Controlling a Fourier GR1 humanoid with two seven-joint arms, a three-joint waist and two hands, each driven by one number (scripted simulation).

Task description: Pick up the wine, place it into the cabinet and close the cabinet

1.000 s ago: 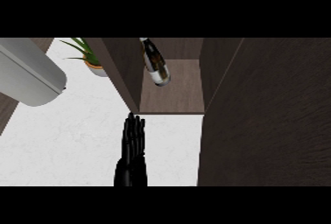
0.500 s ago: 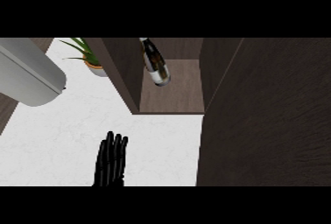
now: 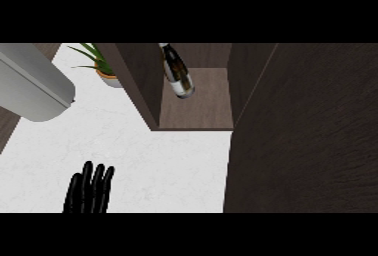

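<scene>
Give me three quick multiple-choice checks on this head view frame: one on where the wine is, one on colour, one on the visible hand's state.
1. Where is the wine bottle?
A. Lying on the white counter
B. Inside the open cabinet
C. Held in a hand

2. What colour is the counter?
A. White
B. Dark brown
C. Green

3. How is the hand at the lower left?
A. Curled round the bottle
B. Fingers straight, holding nothing
C. Pressing the plant

Answers:
1 B: the bottle sits in the cabinet compartment, above its wooden floor.
2 A: the surface is pale white; only the cabinet is dark brown.
3 B: the black fingers point up over bare counter, far from the bottle and the potted plant.
</scene>
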